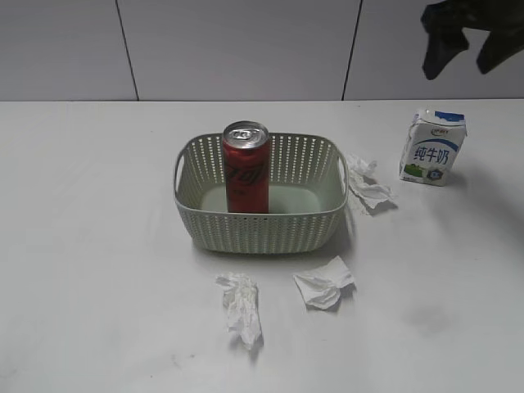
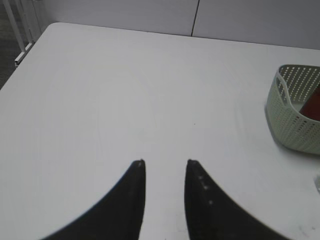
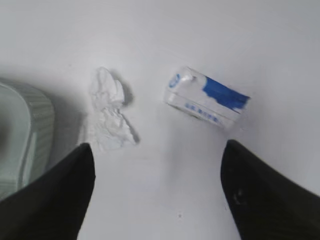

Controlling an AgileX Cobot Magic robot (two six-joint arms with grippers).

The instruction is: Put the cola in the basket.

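Note:
The red cola can (image 1: 246, 169) stands upright inside the pale green basket (image 1: 270, 229) at the table's middle. In the left wrist view the basket (image 2: 292, 122) shows at the right edge with a bit of the red cola (image 2: 312, 106) inside. My right gripper (image 1: 465, 42) is open and empty, raised high at the top right, apart from the can. In the right wrist view its fingers (image 3: 156, 150) are spread wide above the table, and the basket's corner (image 3: 35, 130) shows at the left. My left gripper (image 2: 164, 163) is open and empty over bare table, left of the basket.
A white-and-blue milk carton (image 1: 433, 147) stands right of the basket; it also shows in the right wrist view (image 3: 207, 97). Crumpled tissues lie beside the basket's right side (image 1: 366, 184) (image 3: 107, 112) and in front of it (image 1: 242, 304) (image 1: 324, 283).

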